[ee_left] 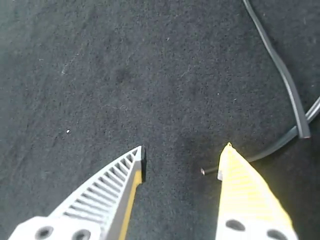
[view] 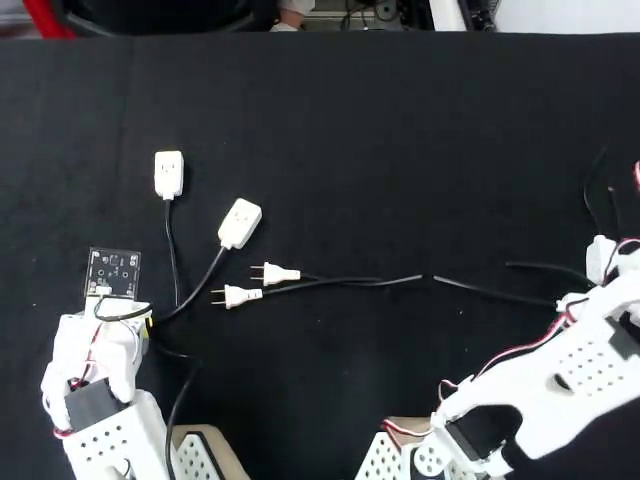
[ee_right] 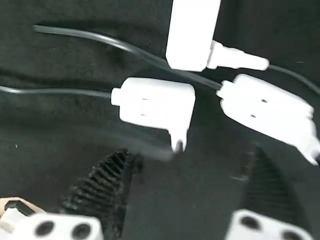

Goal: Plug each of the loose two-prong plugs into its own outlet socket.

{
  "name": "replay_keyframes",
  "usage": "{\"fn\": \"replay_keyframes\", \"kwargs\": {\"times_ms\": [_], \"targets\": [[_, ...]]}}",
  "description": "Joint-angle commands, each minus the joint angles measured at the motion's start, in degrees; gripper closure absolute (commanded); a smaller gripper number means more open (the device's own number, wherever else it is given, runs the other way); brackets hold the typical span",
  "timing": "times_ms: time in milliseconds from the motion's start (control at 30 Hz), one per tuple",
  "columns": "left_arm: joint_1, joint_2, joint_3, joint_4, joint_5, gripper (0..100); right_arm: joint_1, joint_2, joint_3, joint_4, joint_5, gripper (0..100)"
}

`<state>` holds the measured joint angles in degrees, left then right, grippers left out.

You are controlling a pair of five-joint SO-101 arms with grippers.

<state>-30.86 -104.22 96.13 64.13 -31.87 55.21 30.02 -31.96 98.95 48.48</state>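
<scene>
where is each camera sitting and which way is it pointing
High view: fixed above the table, looking down on black cloth, two white sockets and two loose plugs; both arms show at the near edge.
Left wrist view: on the left arm, looking down past its open left pincer at cloth and a black cable.
Right wrist view: on the right arm, looking past its open right pincer at what look like the sockets.
Shared: high and right wrist views both show sockets.
</scene>
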Motion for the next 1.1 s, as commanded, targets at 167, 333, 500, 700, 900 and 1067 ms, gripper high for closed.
{"fn": "replay_keyframes", "kwargs": {"times_ms": [167, 333, 500, 700, 900, 1067], "targets": [[0.6, -0.4, 1.0, -1.2, 0.1, 76, -1.6, -25.5, 8.0, 2.3, -0.1, 64.9], [0.6, -0.4, 1.0, -1.2, 0.1, 76, -10.4, -43.6, 16.5, 2.3, -11.9, 64.9], [0.6, -0.4, 1.0, -1.2, 0.1, 76, -31.3, -56.0, 24.7, 2.3, -30.5, 64.9], [0.6, -0.4, 1.0, -1.2, 0.1, 76, -60.9, -52.2, 30.9, 1.9, -48.9, 64.9], [0.6, -0.4, 1.0, -1.2, 0.1, 76, -83.3, -37.3, 34.8, -8.6, -63.1, 64.9], [0.6, -0.4, 1.0, -1.2, 0.1, 76, -91.2, -23.0, 37.8, -19.7, -60.7, 64.9]]}}
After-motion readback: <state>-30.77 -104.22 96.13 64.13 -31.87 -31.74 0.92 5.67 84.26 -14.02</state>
